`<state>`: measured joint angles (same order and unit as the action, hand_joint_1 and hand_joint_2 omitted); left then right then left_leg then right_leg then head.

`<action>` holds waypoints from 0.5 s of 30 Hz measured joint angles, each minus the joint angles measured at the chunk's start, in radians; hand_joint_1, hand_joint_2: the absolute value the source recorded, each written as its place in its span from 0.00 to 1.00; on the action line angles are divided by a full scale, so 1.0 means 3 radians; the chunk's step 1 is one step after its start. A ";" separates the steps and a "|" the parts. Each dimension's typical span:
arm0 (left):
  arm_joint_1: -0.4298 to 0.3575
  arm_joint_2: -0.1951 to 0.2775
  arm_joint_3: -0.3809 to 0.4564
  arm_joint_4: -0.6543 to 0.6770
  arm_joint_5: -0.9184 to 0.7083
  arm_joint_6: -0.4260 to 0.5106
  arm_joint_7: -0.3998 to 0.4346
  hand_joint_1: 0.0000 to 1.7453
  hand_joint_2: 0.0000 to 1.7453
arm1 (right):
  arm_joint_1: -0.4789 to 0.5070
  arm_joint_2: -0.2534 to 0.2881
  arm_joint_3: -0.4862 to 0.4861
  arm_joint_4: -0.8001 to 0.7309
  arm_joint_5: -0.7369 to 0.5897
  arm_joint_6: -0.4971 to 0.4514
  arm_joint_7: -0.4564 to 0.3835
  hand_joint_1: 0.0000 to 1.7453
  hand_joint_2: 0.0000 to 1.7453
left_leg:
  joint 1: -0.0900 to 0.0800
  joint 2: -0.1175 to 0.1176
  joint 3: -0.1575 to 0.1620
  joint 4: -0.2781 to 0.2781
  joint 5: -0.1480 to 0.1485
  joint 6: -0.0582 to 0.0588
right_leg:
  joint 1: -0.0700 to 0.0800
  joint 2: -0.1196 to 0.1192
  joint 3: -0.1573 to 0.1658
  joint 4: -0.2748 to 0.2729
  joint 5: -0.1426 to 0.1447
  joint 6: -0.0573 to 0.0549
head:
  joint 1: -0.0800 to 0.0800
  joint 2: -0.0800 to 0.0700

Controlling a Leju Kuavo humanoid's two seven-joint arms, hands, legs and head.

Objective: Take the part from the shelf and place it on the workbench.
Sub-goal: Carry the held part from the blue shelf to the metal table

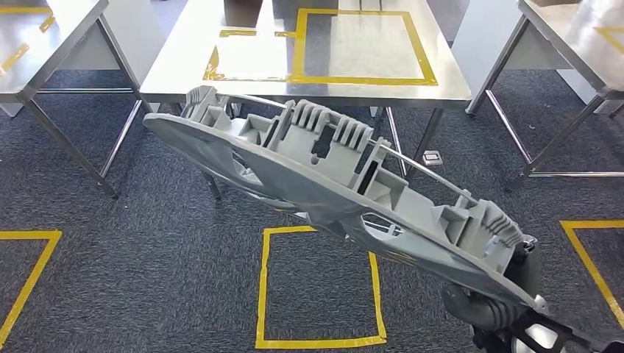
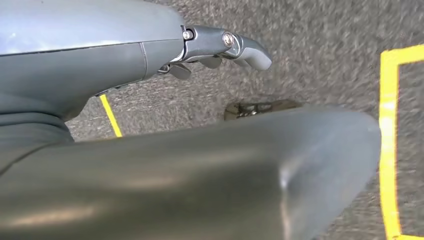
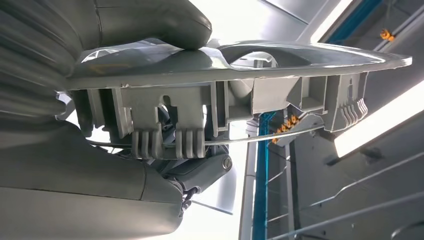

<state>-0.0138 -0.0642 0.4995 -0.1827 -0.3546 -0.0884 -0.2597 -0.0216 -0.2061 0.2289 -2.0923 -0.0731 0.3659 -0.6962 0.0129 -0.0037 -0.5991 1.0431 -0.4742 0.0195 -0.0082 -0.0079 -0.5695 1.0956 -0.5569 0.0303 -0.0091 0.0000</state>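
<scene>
Part: long grey moulded plastic part (image 1: 331, 184) with ribbed clips and a thin metal rod along one edge, held tilted in the air over the carpet, in front of the steel desk (image 1: 184, 73)
Right hand (image 3: 125, 165): grips one end of the part, thumb pressed on its smooth face, fingers under the ribbed side
Left hand (image 2: 220, 47): hangs over the carpet holding nothing, fingers slightly curled and apart
Desk: bears yellow tape rectangles (image 1: 360, 48)
Floor: dark carpet with yellow tape squares (image 1: 316, 287)

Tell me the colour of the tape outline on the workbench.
Yellow tape outline on the workbench, best in the head view.
</scene>
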 joint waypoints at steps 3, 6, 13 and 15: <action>0.0002 0.0000 0.0023 0.0000 0.0023 0.0003 -0.0010 0.00 0.00 | 0.0020 -0.0042 0.0020 -0.0035 -0.0004 -0.0008 -0.0001 1.00 1.00 | -0.0005 -0.0003 0.0036 -0.0005 -0.0040 0.0032 | -0.0005 0.0002 -0.0394 0.0626 -0.0198 0.0025 | 0.0022 0.0000; 0.0012 -0.0003 0.0034 0.0001 0.0027 0.0010 -0.0013 0.00 0.00 | 0.0053 -0.0065 0.0031 -0.0049 0.0003 -0.0005 0.0002 1.00 1.00 | -0.0010 -0.0016 0.0104 -0.0004 -0.0093 0.0028 | 0.0001 0.0004 -0.0474 0.0539 0.0051 0.0002 | 0.0034 0.0000; 0.0029 -0.0025 0.0102 -0.0003 0.0074 0.0042 -0.0048 0.00 0.00 | 0.0079 -0.0071 0.0089 -0.0124 0.0019 0.0002 0.0000 1.00 1.00 | -0.0026 -0.0025 0.0198 -0.0025 -0.0198 -0.0078 | 0.0037 0.0015 -0.0150 -0.0227 0.0344 -0.0111 | 0.0059 0.0000; 0.0033 -0.0030 0.0117 -0.0005 0.0084 0.0044 -0.0068 0.00 0.00 | 0.0075 -0.0072 0.0095 -0.0126 -0.0028 0.0021 0.0001 1.00 1.00 | -0.0028 -0.0015 0.0151 0.0118 -0.0287 -0.0108 | 0.0011 0.0013 -0.0102 -0.0266 0.0337 -0.0142 | 0.0043 0.0000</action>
<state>-0.0039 -0.0732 0.5345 -0.1842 -0.3295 -0.0752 -0.2802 0.0010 -0.2278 0.2574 -2.1301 -0.0814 0.3721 -0.6960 0.0044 -0.0082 -0.5540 1.0787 -0.5604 -0.0130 -0.0049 -0.0041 -0.6001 1.0158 -0.4556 -0.0124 0.0038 0.0000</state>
